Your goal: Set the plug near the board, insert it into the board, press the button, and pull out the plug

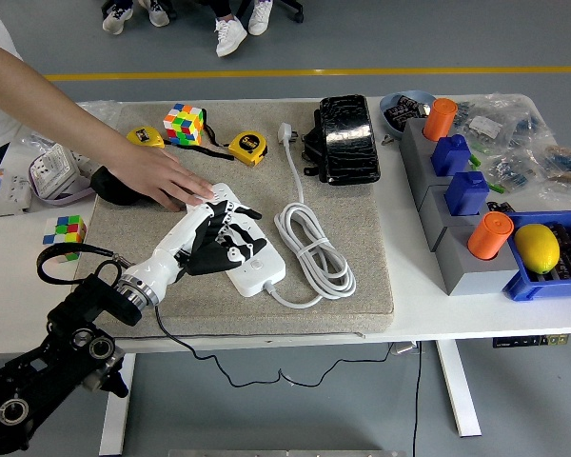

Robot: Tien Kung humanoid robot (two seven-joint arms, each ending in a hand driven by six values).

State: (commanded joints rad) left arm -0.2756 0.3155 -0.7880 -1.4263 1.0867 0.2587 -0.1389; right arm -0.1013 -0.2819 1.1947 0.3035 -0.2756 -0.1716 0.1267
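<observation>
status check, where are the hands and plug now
Left hand over the power strip, on the black plug. Right hand out of view. Person's hand steadies strip's far end.

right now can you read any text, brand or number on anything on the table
None is legible.
Yellow tape measures: round label, too blurred to read.
Power strip: no readable marking.
Bagged parts: print too small.
Breaker at left: marks too small.

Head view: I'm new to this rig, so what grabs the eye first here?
The robot's left hand lies over the white power strip on the grey mat, covering the black plug. A person's hand presses the strip's far end. At right, orange and blue blocks sit on a grey stand.
</observation>
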